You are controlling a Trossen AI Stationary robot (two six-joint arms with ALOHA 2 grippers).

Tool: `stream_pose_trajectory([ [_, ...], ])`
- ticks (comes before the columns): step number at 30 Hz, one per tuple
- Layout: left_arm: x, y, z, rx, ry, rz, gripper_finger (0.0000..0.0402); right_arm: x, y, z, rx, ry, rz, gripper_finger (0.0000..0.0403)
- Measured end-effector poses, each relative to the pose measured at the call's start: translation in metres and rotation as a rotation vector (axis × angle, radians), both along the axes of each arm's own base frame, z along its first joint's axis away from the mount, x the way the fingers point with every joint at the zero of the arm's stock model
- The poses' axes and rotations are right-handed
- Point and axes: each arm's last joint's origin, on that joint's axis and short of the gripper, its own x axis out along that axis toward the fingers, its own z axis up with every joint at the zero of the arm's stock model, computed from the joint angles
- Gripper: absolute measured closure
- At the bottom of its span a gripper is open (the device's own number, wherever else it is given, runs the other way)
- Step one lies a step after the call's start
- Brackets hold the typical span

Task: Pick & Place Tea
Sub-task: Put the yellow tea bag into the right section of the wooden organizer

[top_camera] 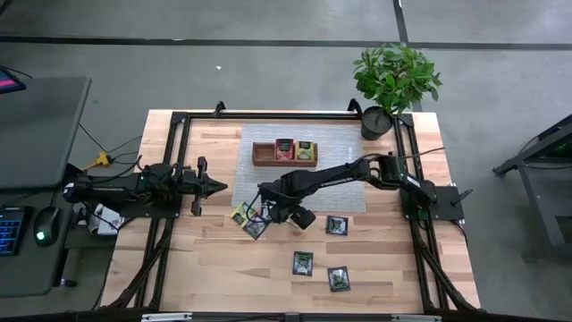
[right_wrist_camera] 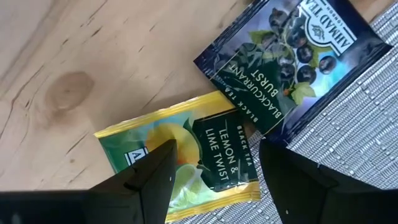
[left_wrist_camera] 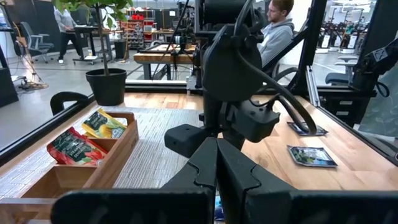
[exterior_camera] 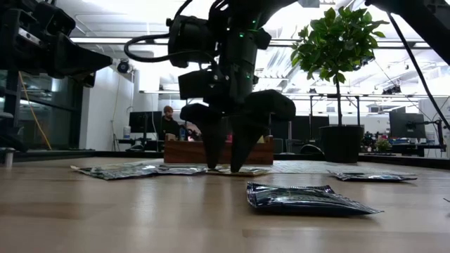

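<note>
A yellow-green tea packet point(right_wrist_camera: 186, 155) lies flat on the wood next to a dark tea packet point(right_wrist_camera: 292, 56) that rests partly on the grey mat. My right gripper point(right_wrist_camera: 217, 186) points down over the yellow-green packet, open, with one finger on each side of its label. In the high view this gripper point(top_camera: 268, 212) is at the table's middle, next to both packets point(top_camera: 241, 215). The low view shows its fingertips point(exterior_camera: 235, 166) down at packet level. My left gripper point(top_camera: 217, 186) waits shut at the left, level and holding nothing. My right gripper comes at the yellow-green packet from above with its fingers point(right_wrist_camera: 149, 180) spread wide over the packet's middle. I cannot tell whether the fingertips touch the packet or stand just above it. The packet lies flat on the table.
A brown wooden tray point(top_camera: 284, 152) on the grey mat point(top_camera: 349, 192) holds a red and a yellow-green packet. Three dark packets lie loose on the wood point(top_camera: 336, 225), point(top_camera: 303, 263), point(top_camera: 338, 278). A potted plant point(top_camera: 393, 80) stands at the far right corner.
</note>
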Motion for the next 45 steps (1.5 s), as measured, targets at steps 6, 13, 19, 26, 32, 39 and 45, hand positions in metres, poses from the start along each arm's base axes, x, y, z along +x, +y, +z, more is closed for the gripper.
stream_pose_trajectory([
  [6, 0.0, 0.0, 0.0, 0.0, 0.0, 0.001, 0.0401, 0.0, -0.004, -0.001, 0.095, 0.019, -0.06, 0.018],
  [13, 0.0, 0.0, 0.0, 0.0, -0.001, 0.0, 0.0401, -0.001, -0.01, -0.001, 0.124, 0.041, -0.155, 0.0207],
  [19, 0.0, 0.0, 0.0, 0.0, -0.001, 0.0, 0.0401, -0.001, -0.013, -0.001, 0.111, 0.046, -0.22, 0.0242],
  [26, 0.0, 0.0, 0.0, 0.0, 0.0, 0.0, 0.0401, -0.001, -0.014, -0.001, 0.09, 0.049, -0.313, 0.0305],
  [32, 0.0, 0.0, 0.0, 0.0, -0.001, 0.0, 0.0401, -0.001, -0.014, -0.001, 0.089, 0.055, -0.347, 0.038],
  [39, 0.0, 0.0, 0.0, 0.0, 0.0, 0.0, 0.0401, -0.002, -0.013, -0.001, 0.095, 0.066, -0.392, 0.04],
  [45, 0.0, 0.0, 0.0, 0.0, 0.0, 0.001, 0.0401, -0.005, -0.003, 0.004, 0.1, 0.091, -0.409, 0.0402],
])
